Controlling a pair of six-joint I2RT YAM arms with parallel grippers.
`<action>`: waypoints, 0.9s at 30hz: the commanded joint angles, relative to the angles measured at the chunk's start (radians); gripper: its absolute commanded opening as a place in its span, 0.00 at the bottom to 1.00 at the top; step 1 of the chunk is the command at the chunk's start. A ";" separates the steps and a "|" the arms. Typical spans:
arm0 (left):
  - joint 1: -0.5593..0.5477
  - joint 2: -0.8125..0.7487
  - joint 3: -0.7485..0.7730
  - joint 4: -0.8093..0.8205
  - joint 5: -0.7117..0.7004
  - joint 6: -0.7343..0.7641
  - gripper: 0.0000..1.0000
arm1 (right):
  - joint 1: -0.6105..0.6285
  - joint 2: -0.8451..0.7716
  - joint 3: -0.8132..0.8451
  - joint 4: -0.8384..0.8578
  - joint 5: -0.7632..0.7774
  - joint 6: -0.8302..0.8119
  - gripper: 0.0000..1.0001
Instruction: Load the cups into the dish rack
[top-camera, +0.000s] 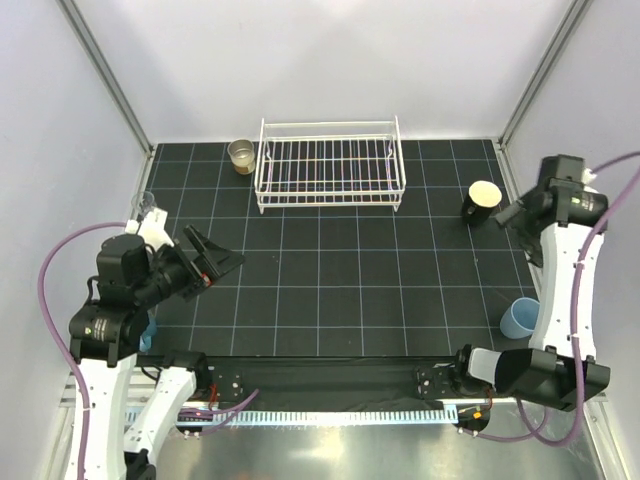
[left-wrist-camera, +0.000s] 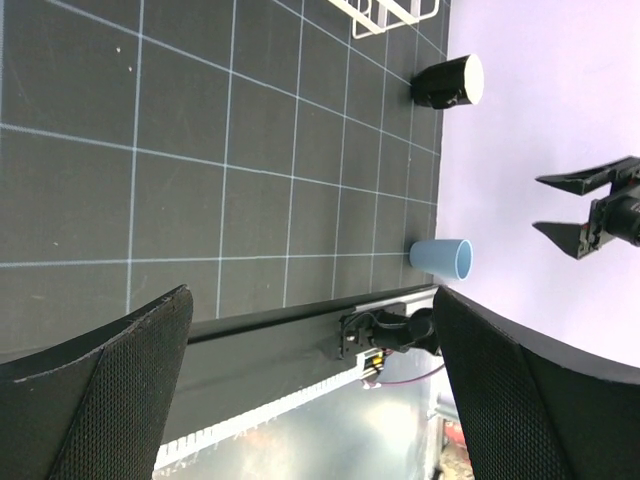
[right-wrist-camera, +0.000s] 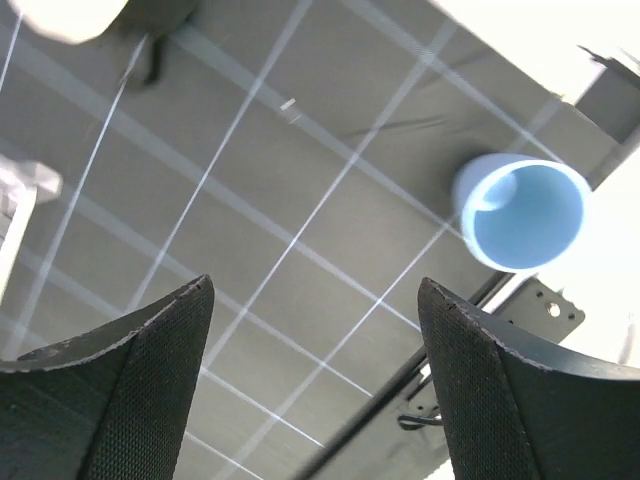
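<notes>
The white wire dish rack (top-camera: 330, 160) stands at the back middle of the mat with nothing in it. The tan metallic cup (top-camera: 241, 155) is upright just left of it. The black cup with cream inside (top-camera: 481, 200) stands upright right of the rack. It also shows in the left wrist view (left-wrist-camera: 450, 82). The light blue tumbler (top-camera: 519, 318) sits at the near right and shows in the right wrist view (right-wrist-camera: 522, 213). The tiny clear glass (top-camera: 146, 205) is at the far left. A teal sliver (top-camera: 148, 335) shows behind the left arm. My left gripper (top-camera: 222, 255) is open and empty above the left mat. My right gripper (top-camera: 518, 230) is open and empty, raised between the black cup and the tumbler.
Grey walls close in on the left, back and right of the black gridded mat (top-camera: 340, 290). The arm bases and a cable track (top-camera: 330, 412) run along the near edge. The tumbler (left-wrist-camera: 441, 258) lies close to the mat's right edge.
</notes>
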 joint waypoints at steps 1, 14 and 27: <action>-0.014 0.026 0.057 0.014 -0.014 0.051 0.99 | -0.116 -0.020 -0.019 -0.119 0.041 0.068 0.83; -0.101 0.081 0.137 -0.026 -0.116 0.138 0.99 | -0.250 -0.045 -0.164 -0.184 0.233 0.303 0.63; -0.130 0.084 0.153 -0.069 -0.129 0.169 1.00 | -0.285 0.032 -0.286 -0.095 0.250 0.425 0.64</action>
